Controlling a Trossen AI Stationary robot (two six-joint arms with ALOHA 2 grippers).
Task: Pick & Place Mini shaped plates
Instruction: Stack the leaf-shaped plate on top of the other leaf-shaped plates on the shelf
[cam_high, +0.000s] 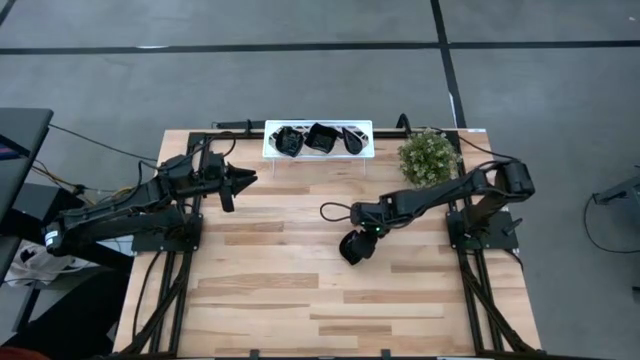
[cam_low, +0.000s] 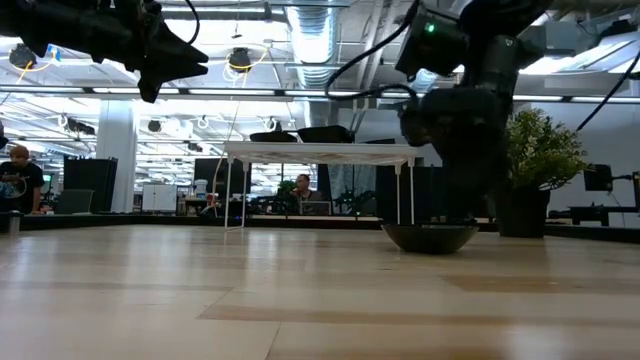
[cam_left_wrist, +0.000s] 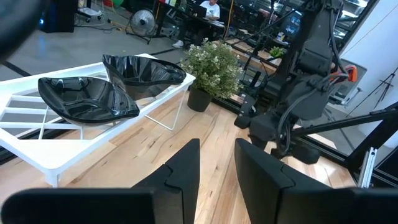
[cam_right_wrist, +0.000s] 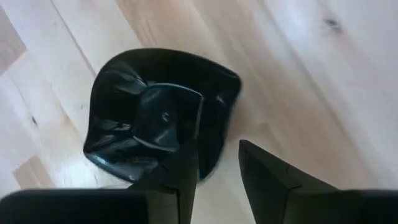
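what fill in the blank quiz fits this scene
The right end effector hangs over a black plate lying on the ____.
The white tray holds ____ black plates.
The potted plant stands nearest the ____ arm.
The left end effector is ____ of any plate.

Missing: table; three; right; empty

1 glossy black wavy-edged plate (cam_right_wrist: 158, 115) lies upright on the wooden table; 3 more plates (cam_high: 319, 138) sit in the tray.

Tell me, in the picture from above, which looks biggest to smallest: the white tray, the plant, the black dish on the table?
1. White tray, clearly largest.
2. Plant.
3. Black dish on the table, partly hidden by the right end effector.
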